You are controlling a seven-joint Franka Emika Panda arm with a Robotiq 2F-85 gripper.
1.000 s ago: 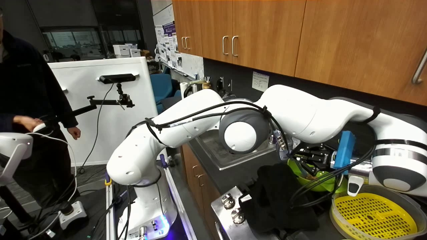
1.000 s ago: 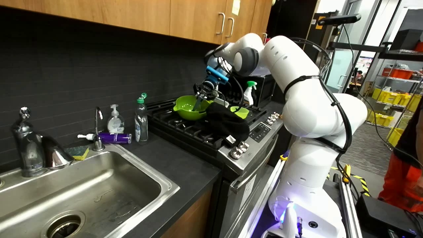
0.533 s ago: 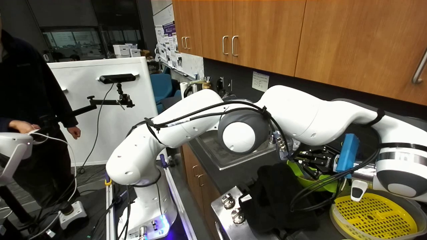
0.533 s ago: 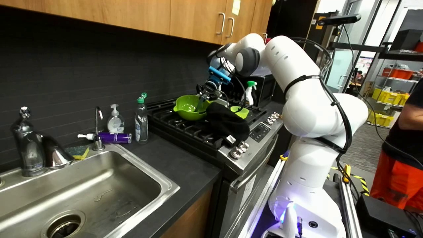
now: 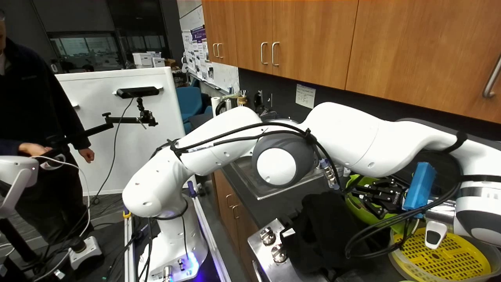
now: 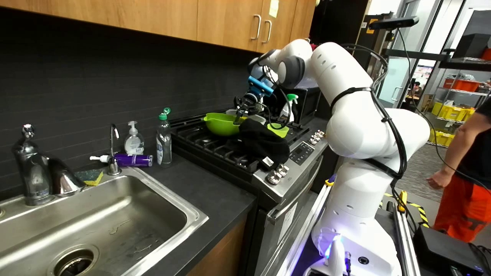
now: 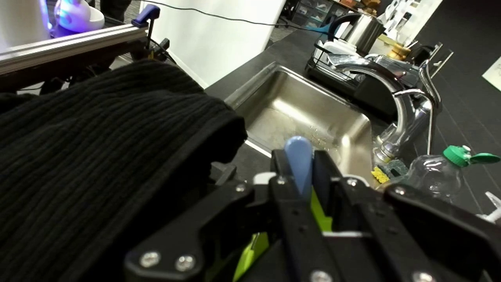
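**Blue utensil clenched over green mixing bowl**

Step in hand, my read: utensil being handled at the bowl. Gripper [image 7: 299, 166] jaws clenched on blue round-ended utensil [image 7: 299, 150], right over green mixing bowl [image 6: 222, 127]; whether it touches the bowl, can't tell. Bowl on or just above stove [image 6: 284, 188] grates, looks tipped; lifted or not, can't tell. Next move calls for a firm hold and clearance at the rim, else the bowl could get dragged.

Counts: one utensil; two green vessels, mixing bowl plus smaller dish [image 6: 279, 131]; one yellow strainer [image 5: 442, 266] in one clear tub [image 5: 395, 252]; one black ribbed cloth [image 6: 262, 143] beside bowl; four bottles: dish soap [image 6: 163, 140], clear pump [image 6: 134, 142], purple one [image 6: 134, 160] lying down, green-headed spray [image 6: 290, 108]; one sponge [image 6: 92, 178].
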